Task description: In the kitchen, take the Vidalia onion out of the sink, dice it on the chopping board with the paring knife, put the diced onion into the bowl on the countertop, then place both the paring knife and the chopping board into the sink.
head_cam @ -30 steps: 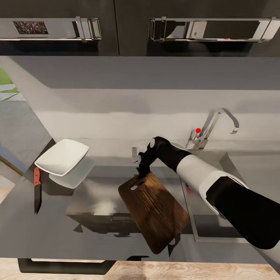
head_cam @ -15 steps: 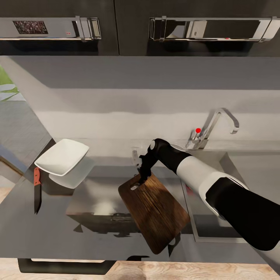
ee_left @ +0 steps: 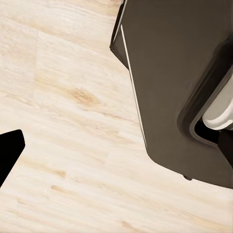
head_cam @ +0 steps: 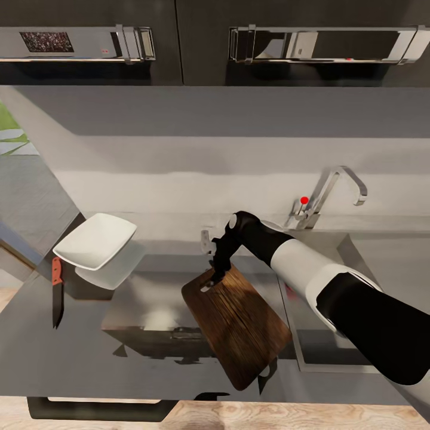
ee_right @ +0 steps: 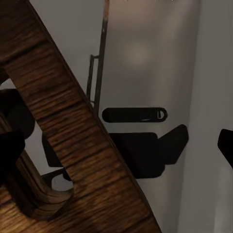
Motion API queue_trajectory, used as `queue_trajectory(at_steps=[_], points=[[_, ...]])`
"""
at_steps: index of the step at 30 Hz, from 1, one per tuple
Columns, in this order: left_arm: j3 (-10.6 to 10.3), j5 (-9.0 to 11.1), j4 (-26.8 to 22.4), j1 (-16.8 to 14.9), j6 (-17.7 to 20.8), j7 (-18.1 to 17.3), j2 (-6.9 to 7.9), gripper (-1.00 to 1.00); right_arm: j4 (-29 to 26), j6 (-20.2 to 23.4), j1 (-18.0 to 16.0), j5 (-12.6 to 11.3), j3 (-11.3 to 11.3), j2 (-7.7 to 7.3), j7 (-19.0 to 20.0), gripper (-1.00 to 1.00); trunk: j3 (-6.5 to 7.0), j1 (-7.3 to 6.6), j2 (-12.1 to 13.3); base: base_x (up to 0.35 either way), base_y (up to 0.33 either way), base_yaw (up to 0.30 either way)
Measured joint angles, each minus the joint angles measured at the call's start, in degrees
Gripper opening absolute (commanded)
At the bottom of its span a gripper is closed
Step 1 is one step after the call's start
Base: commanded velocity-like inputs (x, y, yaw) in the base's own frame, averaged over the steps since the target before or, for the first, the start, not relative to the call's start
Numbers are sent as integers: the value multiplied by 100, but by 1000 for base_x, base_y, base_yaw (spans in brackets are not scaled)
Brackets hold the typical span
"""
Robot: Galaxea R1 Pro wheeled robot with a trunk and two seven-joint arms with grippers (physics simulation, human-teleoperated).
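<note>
You're working in soft, even, fairly dim light from above. The glossy countertop (head_cam: pixel 119 352) mirrors the bowl (head_cam: pixel 95 240) and carries a pale glare patch left of the chopping board (head_cam: pixel 236 325). Shadow bands lie across the wall under the upper cabinets (head_cam: pixel 179 42). The head view is soft and slightly smeared. In your right wrist view, the board's grain is close and blurred.

One chopping board (head_cam: pixel 237 325) lies on the countertop (head_cam: pixel 77 352). There is one paring knife (head_cam: pixel 57 291), one white bowl (head_cam: pixel 95 240), and one sink (head_cam: pixel 352 251) with a single chrome tap (head_cam: pixel 334 191) bearing one red knob (head_cam: pixel 304 200). Two upper cabinet handles (head_cam: pixel 136 43) show above. One robot arm (head_cam: pixel 322 286) reaches in.
</note>
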Motion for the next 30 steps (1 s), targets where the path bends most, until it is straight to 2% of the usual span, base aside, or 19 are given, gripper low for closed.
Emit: queue_trajectory(at_steps=[30], points=[[-1,1,43,0,0,0,0,100,261,-52,-1,-10,-9,0,-100,100,0,0,0,0,0,0]])
